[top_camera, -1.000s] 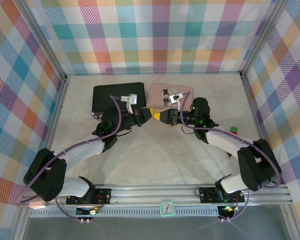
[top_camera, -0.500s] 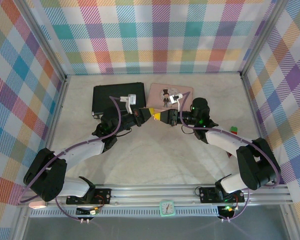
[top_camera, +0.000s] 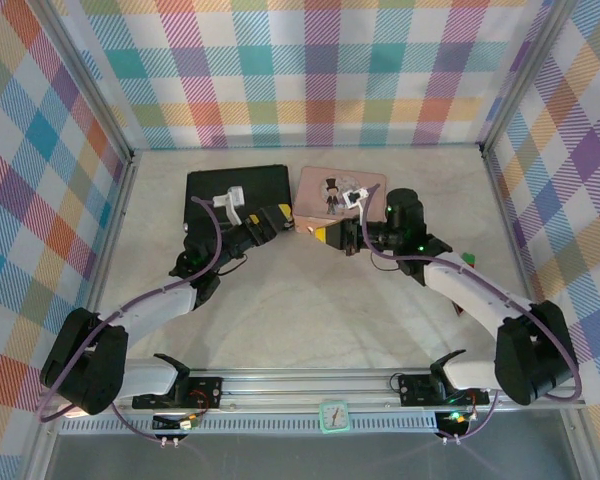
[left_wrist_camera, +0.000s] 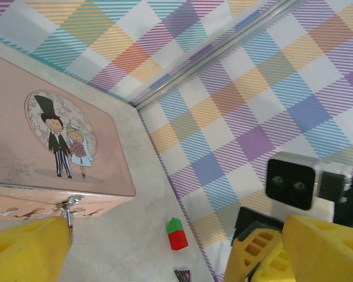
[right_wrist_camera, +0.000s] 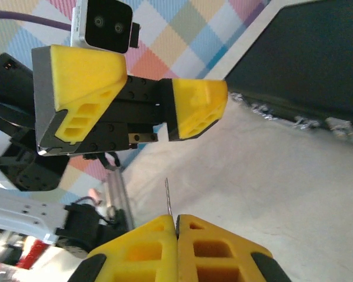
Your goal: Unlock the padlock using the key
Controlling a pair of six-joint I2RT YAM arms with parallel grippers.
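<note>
Right gripper [right_wrist_camera: 176, 222] had its yellow fingers pressed together, pinching the key [right_wrist_camera: 167, 197], whose thin blade poked out from between the tips. Left gripper [right_wrist_camera: 142, 110] faced it close by, jaws spread wide with nothing between them. Both sat above the table [top_camera: 310, 300], at the near edges of the pink tin [top_camera: 335, 190] and black case [top_camera: 230, 185].

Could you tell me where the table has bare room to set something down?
Bare: the table on the near side of left gripper and right gripper, and the far right corner beyond the block. Crowded: far middle, with case, tin and both grippers.
</note>
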